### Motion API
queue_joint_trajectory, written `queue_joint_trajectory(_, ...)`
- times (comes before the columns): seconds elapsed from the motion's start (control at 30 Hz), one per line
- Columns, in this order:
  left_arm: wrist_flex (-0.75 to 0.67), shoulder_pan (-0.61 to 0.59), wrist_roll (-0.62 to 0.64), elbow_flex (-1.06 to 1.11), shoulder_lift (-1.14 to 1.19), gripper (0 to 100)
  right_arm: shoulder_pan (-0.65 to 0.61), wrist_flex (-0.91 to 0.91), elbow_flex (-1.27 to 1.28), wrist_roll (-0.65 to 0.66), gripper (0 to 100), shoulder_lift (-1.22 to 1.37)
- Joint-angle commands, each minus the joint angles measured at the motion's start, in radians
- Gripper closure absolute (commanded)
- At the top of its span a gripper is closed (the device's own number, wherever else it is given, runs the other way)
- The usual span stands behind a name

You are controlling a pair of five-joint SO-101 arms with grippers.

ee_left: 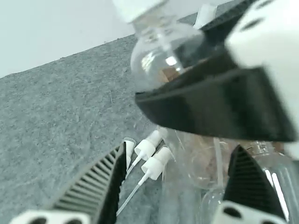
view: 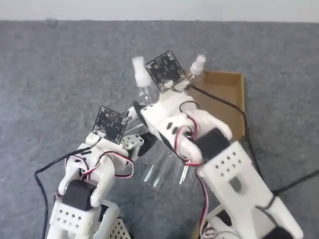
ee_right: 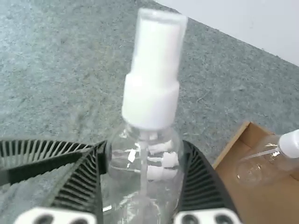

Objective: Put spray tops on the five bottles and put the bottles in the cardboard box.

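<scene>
1 bottle (ee_right: pixel 261 164) sits in the box (ee_right: pixel 240 198), right pincer (ee_right: pixel 144 161) grips a 2nd bottle (ee_right: pixel 148 107), top on; left pincer (ee_left: pixel 180 151) wide. Probably 3 left.

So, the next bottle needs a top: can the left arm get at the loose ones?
Probably yes. The left gripper is open, with the loose spray tops on the mat just ahead of it. The right gripper, shut on a capped bottle, sits close by and might crowd the approach.
</scene>
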Motion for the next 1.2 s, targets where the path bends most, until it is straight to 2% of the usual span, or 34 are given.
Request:
queue_joint_trajectory(0.0, -0.026, -0.002, -0.008, -0.002, 0.002, 68, -0.002, 0.074, -0.072, -0.011, 99.2, -0.11)
queue_joint_trajectory(0.13, -0.025, -0.002, -0.008, 0.007, -0.002, 68, 0.068, 0.097, -0.072, 0.02, 99.2, -0.131)
queue_joint_trajectory(0.23, -0.028, 0.0, -0.008, 0.03, -0.005, 68, 0.189, 0.099, -0.095, 0.103, 99.2, -0.142)
queue_joint_trajectory(0.5, -0.031, -0.003, -0.008, 0.03, -0.005, 68, 0.509, 0.111, -0.187, 0.203, 99.2, -0.111)
queue_joint_trajectory(0.6, -0.031, -0.008, -0.008, 0.031, -0.005, 70, 0.579, -0.008, -0.098, 0.209, 99.2, -0.039)
queue_joint_trajectory(0.8, -0.034, -0.009, -0.015, 0.041, -0.005, 84, 0.662, -0.36, 0.069, 0.207, 99.2, 0.154)
queue_joint_trajectory(0.9, -0.034, -0.009, -0.015, 0.041, -0.005, 85, 0.664, -0.475, 0.094, 0.193, 99.2, 0.259)
queue_joint_trajectory(1.03, -0.035, -0.035, -0.012, 0.041, -0.005, 85, 0.67, -0.63, 0.092, 0.094, 99.2, 0.4)
queue_joint_trajectory(1.17, -0.055, -0.077, -0.009, 0.042, -0.005, 85, 0.67, -0.763, 0.092, 0.089, 99.2, 0.512)
